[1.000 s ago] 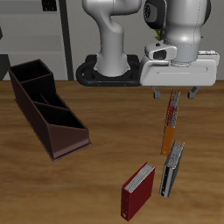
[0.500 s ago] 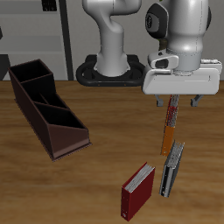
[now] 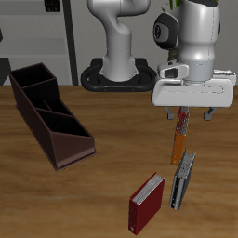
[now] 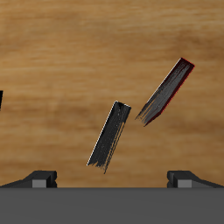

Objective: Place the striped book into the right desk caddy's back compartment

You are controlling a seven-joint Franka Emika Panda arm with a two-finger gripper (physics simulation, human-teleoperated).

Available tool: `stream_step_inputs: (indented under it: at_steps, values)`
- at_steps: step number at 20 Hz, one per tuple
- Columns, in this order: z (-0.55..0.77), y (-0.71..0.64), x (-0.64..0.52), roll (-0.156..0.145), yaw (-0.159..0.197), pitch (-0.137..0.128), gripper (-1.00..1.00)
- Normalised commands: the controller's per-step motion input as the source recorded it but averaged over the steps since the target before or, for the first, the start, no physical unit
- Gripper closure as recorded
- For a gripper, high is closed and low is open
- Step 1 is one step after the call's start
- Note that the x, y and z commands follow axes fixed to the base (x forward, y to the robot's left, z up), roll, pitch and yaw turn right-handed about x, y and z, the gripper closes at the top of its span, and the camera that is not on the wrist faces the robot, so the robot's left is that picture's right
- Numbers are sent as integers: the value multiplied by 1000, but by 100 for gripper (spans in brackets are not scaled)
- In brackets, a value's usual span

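Observation:
The striped book (image 3: 182, 178) stands on edge on the wooden table, near the front edge, beside the red book (image 3: 146, 203). My gripper (image 3: 188, 114) hangs open and empty above the table, farther back than the striped book and well above it. In the wrist view the striped book (image 4: 110, 136) shows as a thin grey slab between my fingertips (image 4: 41, 178), with the red book (image 4: 166, 91) beyond it. The right desk caddy (image 3: 48, 112) is a long dark brown box across the table; its back compartment (image 3: 33, 79) is the far end section and looks empty.
A long orange-and-red thin book (image 3: 179, 135) lies just under and behind my gripper, end to end with the striped book. The robot's base (image 3: 116, 74) stands at the back. A slanted divider (image 3: 54, 113) splits the caddy's sections.
My gripper has come down and moved a little toward the table's front, closer to the books. The books and the caddy have not moved.

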Motion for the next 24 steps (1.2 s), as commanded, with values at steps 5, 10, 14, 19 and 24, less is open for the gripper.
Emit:
stream_step_inputs:
  at_steps: [5,10,14,19,24]
  values:
    - [-104,-26,42,-9,-38,-26,-100]
    - [-187,36,67,-8,-33,0,-100]
    - [-66,110,20,0,-29,-15,-100]
    - [10,58,38,-20,-29,-25,-100]
    - [-55,81,32,-6,-13,-3,-100]
